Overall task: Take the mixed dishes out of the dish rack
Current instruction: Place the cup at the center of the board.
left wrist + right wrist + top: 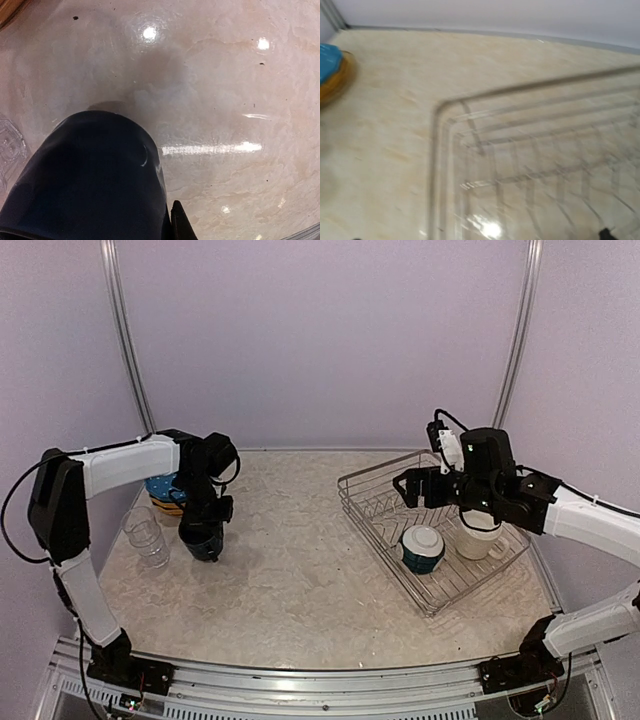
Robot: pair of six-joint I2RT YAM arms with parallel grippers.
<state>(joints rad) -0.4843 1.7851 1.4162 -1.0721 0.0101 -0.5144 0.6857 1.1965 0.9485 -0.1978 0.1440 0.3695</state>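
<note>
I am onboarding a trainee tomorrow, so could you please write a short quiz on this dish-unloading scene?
1. True or false: the left pincer is shut on the navy mug.
2. Which dishes are in the dish rack? A) the teal bowl and cream mug; B) the navy mug alone; C) none.
3. Fill in: the blue plate lies on top of the ___.
Key: 1 true; 2 A; 3 orange plates.
</note>
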